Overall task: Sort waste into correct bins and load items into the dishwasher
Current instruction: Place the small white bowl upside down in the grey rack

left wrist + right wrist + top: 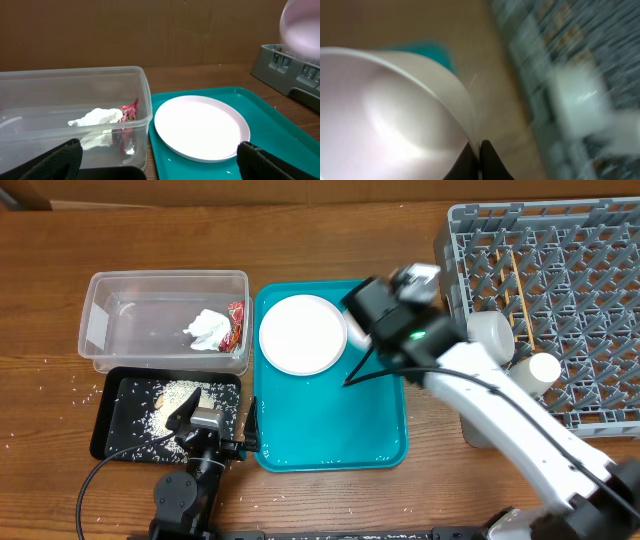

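Wooden table (300, 230); right gripper (479, 148) pinches tilted bowl (395, 115) rim.

Teal tray (330, 425) lies on wooden table (40, 270).

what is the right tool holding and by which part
The right tool is shut on the white-grey bowl, pinching it by the rim. The left tool is open and holds nothing.
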Robot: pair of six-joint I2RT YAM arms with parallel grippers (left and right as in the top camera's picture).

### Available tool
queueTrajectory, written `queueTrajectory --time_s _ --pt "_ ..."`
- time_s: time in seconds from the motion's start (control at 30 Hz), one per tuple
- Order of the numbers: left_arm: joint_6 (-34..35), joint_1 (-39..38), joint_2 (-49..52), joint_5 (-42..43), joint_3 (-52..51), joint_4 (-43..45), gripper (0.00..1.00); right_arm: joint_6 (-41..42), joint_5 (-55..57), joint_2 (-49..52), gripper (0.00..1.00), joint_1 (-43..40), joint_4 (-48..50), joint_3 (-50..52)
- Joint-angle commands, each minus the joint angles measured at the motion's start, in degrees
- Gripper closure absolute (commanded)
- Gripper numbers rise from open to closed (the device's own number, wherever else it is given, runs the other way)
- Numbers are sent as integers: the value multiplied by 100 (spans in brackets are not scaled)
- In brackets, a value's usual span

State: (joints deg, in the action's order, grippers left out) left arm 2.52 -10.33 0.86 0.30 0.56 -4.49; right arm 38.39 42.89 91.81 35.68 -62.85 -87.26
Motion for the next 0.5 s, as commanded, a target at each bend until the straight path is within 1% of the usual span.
queueTrajectory --time_s 0.0,0.03,0.07,0.1,0.17,0.2,0.23,0.27,0.4,0.47 --pt "-109 70 -59 39 -28 9 0 -1051 2387 -92 96 -686 704 -168" --pt "-109 70 -59 39 -28 9 0 -1294 2424 -50 96 -940 986 -168" --pt "-109 70 -59 39 -28 9 0 -1882 2500 55 96 -1434 1554 -168" --pt "-109 70 -59 39 -28 9 0 -2262 2524 157 96 -1738 1930 -168" --pt "-109 70 -59 39 -28 9 0 -2922 2522 343 96 -2155 2498 -168" --pt "-109 70 -59 39 -28 9 0 -3794 2522 640 96 -2479 3080 -168" --pt "-109 70 -59 39 -28 9 0 -4092 2527 800 96 -2577 3213 -168" --pt "-109 70 -59 39 -28 9 0 -4249 2533 920 96 -2629 3268 -168" --pt "-109 70 -59 39 -28 9 0 -4347 2824 1449 96 -2782 3523 -168" --pt "-109 70 -59 39 -28 9 0 -4559 2822 1781 96 -2793 3674 -168"
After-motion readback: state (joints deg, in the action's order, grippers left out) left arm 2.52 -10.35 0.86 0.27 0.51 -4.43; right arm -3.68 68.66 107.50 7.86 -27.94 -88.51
